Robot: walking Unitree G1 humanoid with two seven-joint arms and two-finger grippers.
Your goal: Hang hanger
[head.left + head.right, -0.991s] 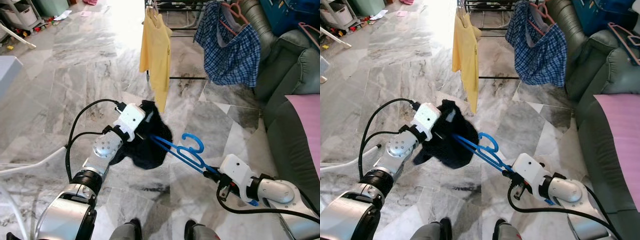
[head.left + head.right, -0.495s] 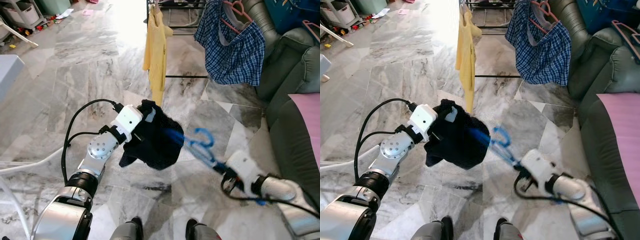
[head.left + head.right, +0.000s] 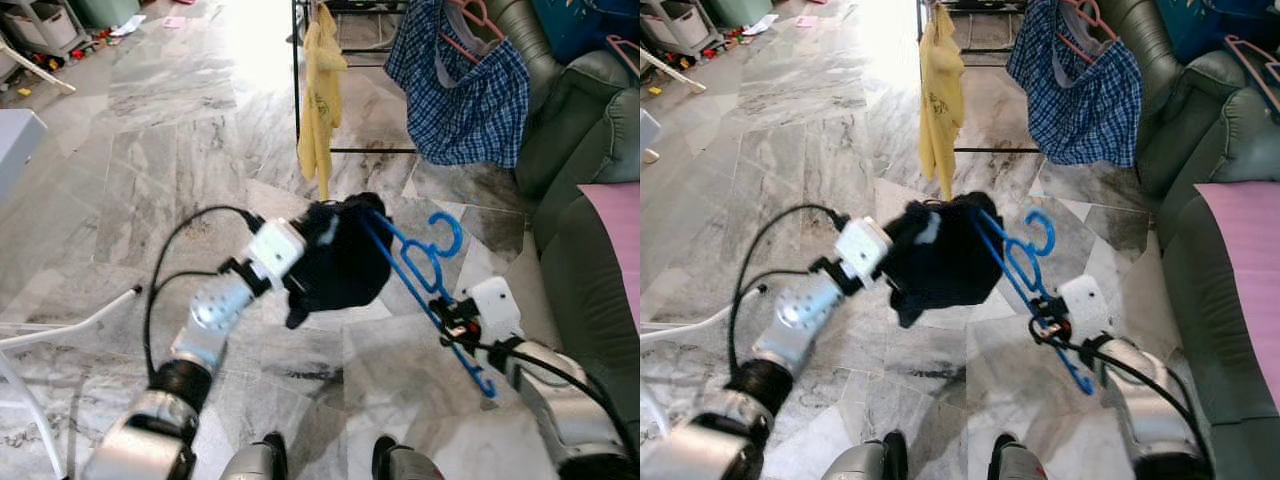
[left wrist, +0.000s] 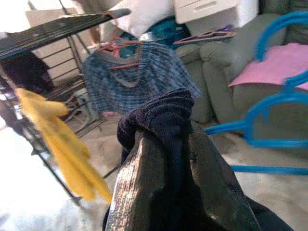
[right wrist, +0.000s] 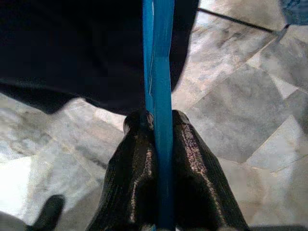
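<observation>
The blue hanger [image 3: 420,270] is raised above the marble floor [image 3: 150,150], slanting from the right hand [image 3: 452,325] at about 5 o'clock up toward the left hand [image 3: 300,262] at about 10 o'clock. The right hand has its two black fingers [image 5: 190,159] pressed tight on either side of one thin blue bar of the hanger, near its lower end. The hanger's other end is buried in a dark garment [image 3: 340,255], and its hook curls open at 1 o'clock from that hand. The left hand is clamped on a fold of the dark garment, the ribbed knit cloth bunched between its fingers [image 4: 144,183]. The hanger is smooth, glossy plastic with doubled slender rails; the garment is soft, thick and nearly black, hanging in a lump. Beyond, at 12 o'clock, a yellow shirt [image 3: 320,90] and a blue checked shirt [image 3: 465,85] hang from a black drying rack [image 4: 57,29], beside a grey-green sofa [image 3: 590,180] with a pink cloth [image 3: 618,240] on it
</observation>
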